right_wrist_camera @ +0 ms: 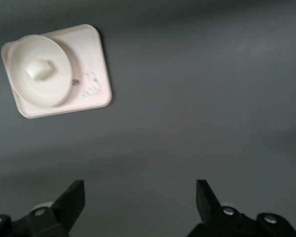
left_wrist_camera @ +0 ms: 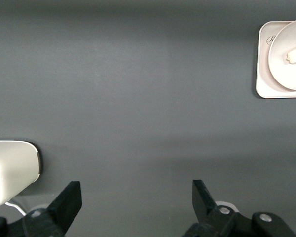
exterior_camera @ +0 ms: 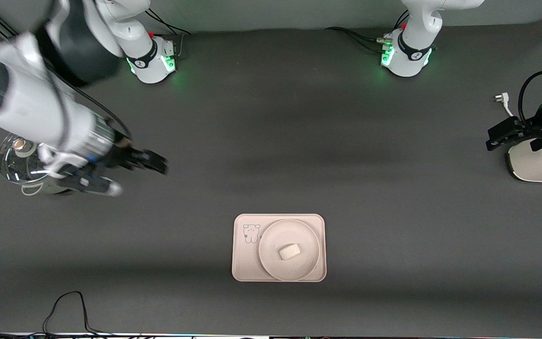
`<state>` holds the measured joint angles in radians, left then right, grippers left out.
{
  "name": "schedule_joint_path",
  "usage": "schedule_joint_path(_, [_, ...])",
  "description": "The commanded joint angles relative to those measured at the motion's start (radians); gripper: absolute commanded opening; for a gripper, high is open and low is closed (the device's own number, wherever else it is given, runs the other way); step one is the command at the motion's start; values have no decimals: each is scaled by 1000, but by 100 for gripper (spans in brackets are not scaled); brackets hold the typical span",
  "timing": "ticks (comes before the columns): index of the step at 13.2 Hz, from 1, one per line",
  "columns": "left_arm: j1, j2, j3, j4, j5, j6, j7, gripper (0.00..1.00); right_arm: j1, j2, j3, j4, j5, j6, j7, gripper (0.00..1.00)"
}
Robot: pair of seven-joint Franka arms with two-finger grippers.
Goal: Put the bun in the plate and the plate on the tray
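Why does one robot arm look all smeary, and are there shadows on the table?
Front view: the right arm looks smeared with motion blur, while the bun, plate and tray look sharp; soft dark bands of shadow cross the table; green lights glow at both arm bases. Right wrist view: the tray looks slightly soft. Left wrist view: only part of the tray shows at the edge.

White rounded arm shells, black joint bands, green-lit bases (exterior_camera: 405,54), black cables, black two-finger tool (exterior_camera: 151,162).

High front camera looks down across the table toward both arm bases. Each wrist camera looks down past its own fingers; all three share the tray (exterior_camera: 247,263).
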<state>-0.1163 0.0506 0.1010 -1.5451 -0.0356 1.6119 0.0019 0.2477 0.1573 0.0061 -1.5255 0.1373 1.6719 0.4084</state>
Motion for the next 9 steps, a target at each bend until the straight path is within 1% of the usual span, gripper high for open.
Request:
schedule_joint_path(1, [12,5,2,11,-9,3,3,100,-88,-123,3,-97,-56,-56,-198,100])
schedule_joint_path(2, [12,8,2,11,-9,3,3,100,-111,-134,-11,-96,-64,-76,-257,100])
schedule_joint_path(3, [12,9,2,11,-9,3,3,100,-117,-142,-43,-96,-71,-84,-320,100])
schedule_joint_path(5, [12,8,2,11,-6,3,3,100,-117,-148,-98,-94,-116,-84,-439,100])
schedule_joint_path(6, [12,8,2,11,-6,3,3,100,-117,-153,-124,-96,-117,-86,-451,100])
schedule_joint_path(8, [12,8,2,19,-6,3,3,100,-116,-160,-136,-96,-127,-86,-464,100])
schedule_joint_path(9, [10,8,0,20,-3,3,3,100,-116,-163,-147,-94,-149,-86,-473,100])
